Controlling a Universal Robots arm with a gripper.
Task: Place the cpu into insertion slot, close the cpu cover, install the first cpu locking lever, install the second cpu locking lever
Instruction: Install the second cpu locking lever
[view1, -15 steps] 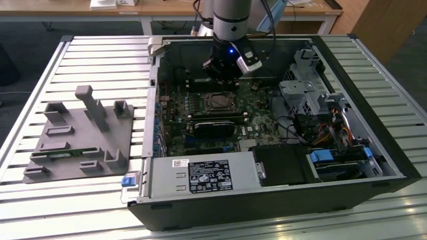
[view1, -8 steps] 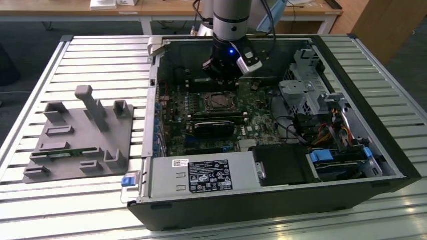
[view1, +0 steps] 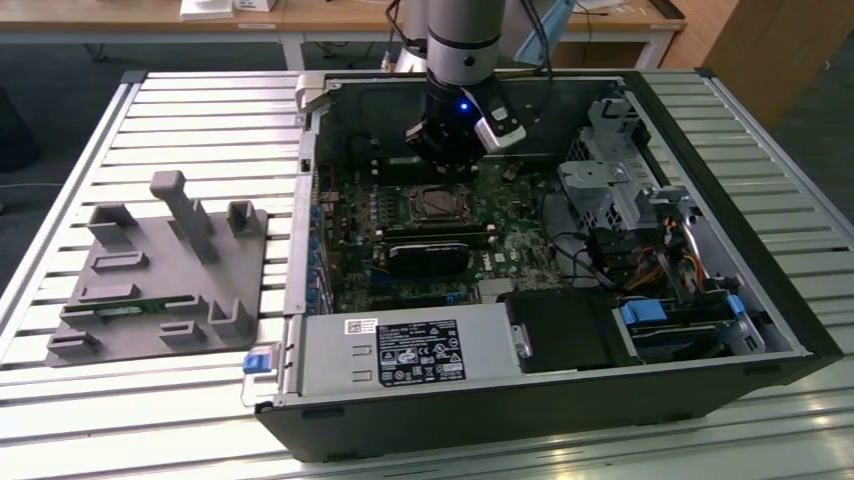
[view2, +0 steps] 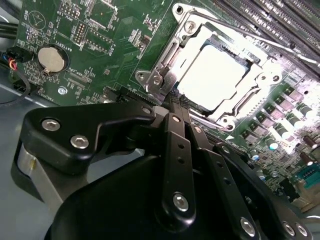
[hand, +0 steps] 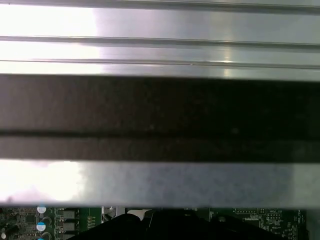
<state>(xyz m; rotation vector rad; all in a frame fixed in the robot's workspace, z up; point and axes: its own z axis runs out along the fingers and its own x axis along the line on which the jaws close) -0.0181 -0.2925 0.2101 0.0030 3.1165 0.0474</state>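
Dull silver square cpu (view2: 212, 80) seated mid-upper right under shiny metal cpu cover (view2: 165, 57); black gripper (view2: 176, 106) fingers pinched closed, tips partly hidden.

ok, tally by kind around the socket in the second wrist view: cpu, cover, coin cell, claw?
cpu: 1
cpu cover: 1
coin cell: 1
claw: 1
Total: 4
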